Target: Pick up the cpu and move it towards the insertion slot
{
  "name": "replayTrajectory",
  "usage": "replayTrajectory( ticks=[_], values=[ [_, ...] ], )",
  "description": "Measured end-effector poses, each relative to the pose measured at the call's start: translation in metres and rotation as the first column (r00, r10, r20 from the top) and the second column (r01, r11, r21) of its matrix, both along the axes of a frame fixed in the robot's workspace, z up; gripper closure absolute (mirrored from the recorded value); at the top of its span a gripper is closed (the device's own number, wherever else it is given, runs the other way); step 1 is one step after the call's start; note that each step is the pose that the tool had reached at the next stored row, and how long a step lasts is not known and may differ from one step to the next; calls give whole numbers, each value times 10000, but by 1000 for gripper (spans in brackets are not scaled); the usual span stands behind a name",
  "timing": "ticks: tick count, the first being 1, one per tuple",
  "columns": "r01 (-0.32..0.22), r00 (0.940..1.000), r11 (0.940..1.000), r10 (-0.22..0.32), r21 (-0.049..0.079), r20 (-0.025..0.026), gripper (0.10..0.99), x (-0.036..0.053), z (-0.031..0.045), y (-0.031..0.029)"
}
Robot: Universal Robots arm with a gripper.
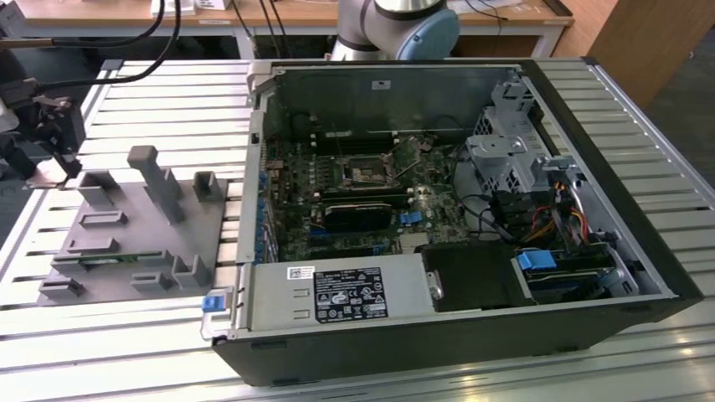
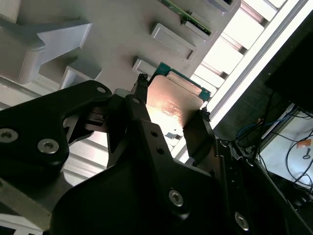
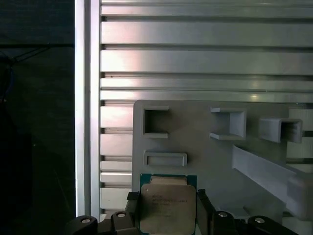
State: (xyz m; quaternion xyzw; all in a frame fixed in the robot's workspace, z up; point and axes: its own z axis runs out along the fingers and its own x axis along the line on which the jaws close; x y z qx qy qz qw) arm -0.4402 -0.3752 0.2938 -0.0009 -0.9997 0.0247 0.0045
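The cpu, a flat square chip with a shiny metal top and a green rim, sits between my gripper's two black fingers, which press against its opposite edges. In the second wrist view the cpu shows in the same hold of the gripper, just over the grey fixture plate. In the exterior view the gripper hangs at the far left, over the plate's left end. The insertion slot is a dark square socket on the green board inside the open computer case, well to the exterior view's right of the gripper.
The grey fixture plate carries several raised blocks and posts. The open computer case has tall walls, cables and a drive cage. The slatted metal table ends close beside the gripper. The arm's base stands behind the case.
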Motion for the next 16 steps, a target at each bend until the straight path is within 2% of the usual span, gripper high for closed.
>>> replayTrajectory(
  ticks=[16],
  values=[
    [0, 10000, 9999, 0, -165, 0, 545, 0, 129, 32]
  ],
)
